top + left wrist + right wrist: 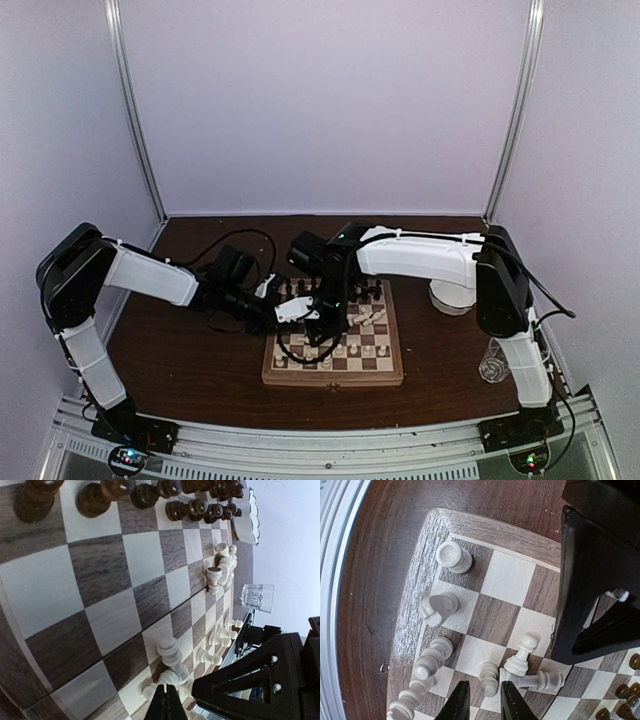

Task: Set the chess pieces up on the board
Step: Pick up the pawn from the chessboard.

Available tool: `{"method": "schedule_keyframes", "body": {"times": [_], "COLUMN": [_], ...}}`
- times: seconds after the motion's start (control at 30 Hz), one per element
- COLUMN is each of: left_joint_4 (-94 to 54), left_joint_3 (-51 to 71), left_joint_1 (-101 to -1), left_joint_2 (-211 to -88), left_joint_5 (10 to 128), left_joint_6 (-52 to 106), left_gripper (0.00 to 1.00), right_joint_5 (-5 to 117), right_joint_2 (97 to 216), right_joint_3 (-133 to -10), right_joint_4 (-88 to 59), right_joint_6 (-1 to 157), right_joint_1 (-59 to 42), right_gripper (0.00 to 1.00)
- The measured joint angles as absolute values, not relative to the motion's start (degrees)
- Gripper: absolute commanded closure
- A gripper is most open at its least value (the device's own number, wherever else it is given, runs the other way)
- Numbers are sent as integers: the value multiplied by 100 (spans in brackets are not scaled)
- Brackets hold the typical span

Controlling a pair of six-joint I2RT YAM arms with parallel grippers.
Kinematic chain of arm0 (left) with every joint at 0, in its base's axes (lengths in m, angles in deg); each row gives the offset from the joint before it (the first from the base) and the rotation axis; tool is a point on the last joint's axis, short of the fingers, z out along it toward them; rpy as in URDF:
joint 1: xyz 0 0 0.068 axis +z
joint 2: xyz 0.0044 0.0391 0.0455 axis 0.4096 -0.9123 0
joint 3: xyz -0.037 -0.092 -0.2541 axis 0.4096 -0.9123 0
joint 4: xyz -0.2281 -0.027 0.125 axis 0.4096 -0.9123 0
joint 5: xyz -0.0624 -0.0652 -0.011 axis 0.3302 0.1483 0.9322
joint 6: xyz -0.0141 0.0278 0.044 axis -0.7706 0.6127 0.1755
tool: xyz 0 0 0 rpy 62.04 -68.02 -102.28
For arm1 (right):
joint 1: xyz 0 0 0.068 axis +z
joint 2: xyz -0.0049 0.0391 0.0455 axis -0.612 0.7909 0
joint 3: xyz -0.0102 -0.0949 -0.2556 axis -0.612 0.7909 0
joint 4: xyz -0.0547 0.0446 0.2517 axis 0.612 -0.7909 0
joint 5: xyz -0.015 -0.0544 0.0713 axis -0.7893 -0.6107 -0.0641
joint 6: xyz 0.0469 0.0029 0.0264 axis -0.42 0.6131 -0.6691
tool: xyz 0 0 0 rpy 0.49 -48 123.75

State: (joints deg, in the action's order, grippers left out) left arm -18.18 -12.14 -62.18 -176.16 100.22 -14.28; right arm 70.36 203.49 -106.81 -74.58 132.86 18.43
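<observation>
My left tool (167, 696) clenched over the board (100, 565), right tool (485, 687) parted astride a cream piece (489, 676), toppled piece (540, 681) beside it seen from right wrist, glass (257, 597) from left.

The left gripper (166, 689), fingers pressed together, points across the board (100, 570). White pieces (170, 652) lie just beyond its tips, and dark pieces (150, 495) are lined up far ahead.

We record the board (507, 577) as matt, grained wood. The white pieces (454, 557) look smooth with a faint sheen, and the dark pieces (95, 500) look glossy, like varnished wood. The table (375, 605) shows dark wood grain, and the cup (257, 597) is clear glass.
</observation>
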Motion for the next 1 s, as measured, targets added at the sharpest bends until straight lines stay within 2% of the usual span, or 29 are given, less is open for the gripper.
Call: {"method": "schedule_keyframes", "body": {"times": [0.2, 1.0], "left_joint_4": [-1755, -1748], "left_joint_3": [-1216, -1308], "left_joint_1": [-6262, -6362], "left_joint_2": [-17730, -17688], "left_joint_5": [10065, 10072], "left_joint_6": [-1492, -1664], "left_gripper": [100, 100], "right_joint_5": [6992, 6950], "right_joint_2": [20375, 20384], "right_joint_3": [-10681, -10638], "right_joint_4": [-7401, -7327], "right_joint_6": [13284, 13343], "right_joint_1": [1867, 1920], "right_gripper": [85, 90]}}
